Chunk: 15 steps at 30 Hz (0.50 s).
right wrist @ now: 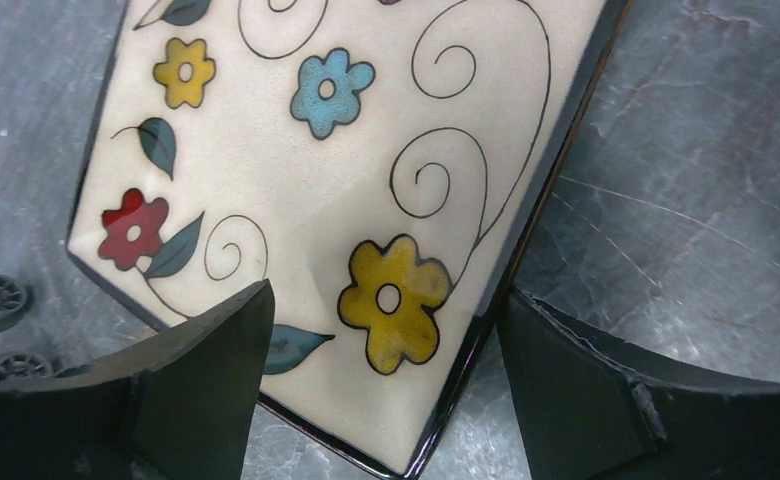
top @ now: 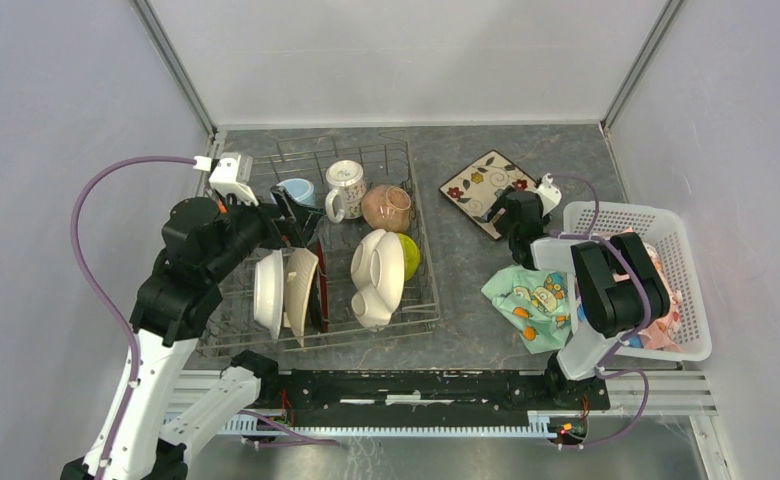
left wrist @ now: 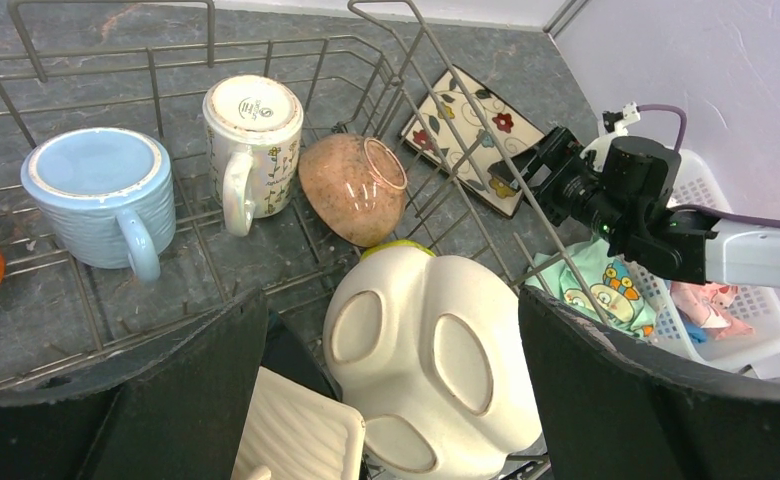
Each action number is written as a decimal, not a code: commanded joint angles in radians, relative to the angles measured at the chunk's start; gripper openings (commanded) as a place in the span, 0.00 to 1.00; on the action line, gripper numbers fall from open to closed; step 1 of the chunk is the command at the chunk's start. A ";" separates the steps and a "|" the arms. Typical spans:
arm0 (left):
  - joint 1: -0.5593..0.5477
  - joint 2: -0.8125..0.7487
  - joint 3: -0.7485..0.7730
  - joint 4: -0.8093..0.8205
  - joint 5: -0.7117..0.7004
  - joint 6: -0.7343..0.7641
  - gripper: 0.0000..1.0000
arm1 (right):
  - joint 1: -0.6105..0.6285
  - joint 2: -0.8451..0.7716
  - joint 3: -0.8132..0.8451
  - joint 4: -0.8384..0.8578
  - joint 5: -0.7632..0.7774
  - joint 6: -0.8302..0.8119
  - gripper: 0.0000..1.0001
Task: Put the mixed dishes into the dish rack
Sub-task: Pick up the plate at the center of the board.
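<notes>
The right hand [right wrist: 386, 330], spread, hangs over a corner of the flowered plate [right wrist: 346, 150]. The plate lies flat on the surface [right wrist: 686, 150] beside the rack [top: 366, 150], so its raised rim is probably the only grip. The left hand [left wrist: 391, 330], also spread and empty, hovers over the loaded rack.

Bare table [top: 566, 150] at top view's upper right, open around floral plate [top: 481, 180]. Dish rack [top: 366, 150] centre-left is packed: mugs [top: 344, 185], bowls [top: 386, 207], upright plates [top: 269, 280]. White basket [top: 691, 290] and teal cloth [top: 526, 300] block lower right.
</notes>
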 commanded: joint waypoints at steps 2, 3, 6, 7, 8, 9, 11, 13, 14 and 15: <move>-0.004 0.005 0.004 0.032 -0.009 -0.004 1.00 | -0.007 0.048 -0.045 0.247 -0.138 -0.017 0.85; -0.003 0.008 0.004 0.035 -0.008 -0.005 1.00 | -0.006 0.057 -0.043 0.272 -0.158 -0.020 0.84; -0.004 0.019 0.002 0.035 0.003 -0.005 1.00 | -0.010 0.090 -0.030 0.327 -0.202 -0.023 0.81; -0.003 0.018 -0.005 0.035 0.004 -0.008 1.00 | -0.012 0.101 -0.027 0.347 -0.211 -0.020 0.80; -0.004 0.014 -0.013 0.038 0.005 -0.012 1.00 | -0.011 0.110 -0.026 0.364 -0.219 -0.016 0.79; -0.004 0.010 -0.020 0.042 0.005 -0.014 1.00 | -0.012 0.124 -0.024 0.380 -0.229 -0.011 0.78; -0.004 0.005 -0.030 0.048 0.004 -0.016 1.00 | -0.016 0.149 -0.015 0.395 -0.244 0.000 0.75; -0.004 0.013 -0.026 0.047 0.001 -0.008 1.00 | -0.020 0.172 -0.013 0.403 -0.249 0.025 0.72; -0.003 0.018 -0.021 0.043 0.000 -0.005 1.00 | -0.021 0.176 -0.022 0.420 -0.249 0.038 0.71; -0.003 0.021 -0.015 0.043 0.001 -0.003 1.00 | -0.021 0.182 -0.030 0.439 -0.242 0.055 0.69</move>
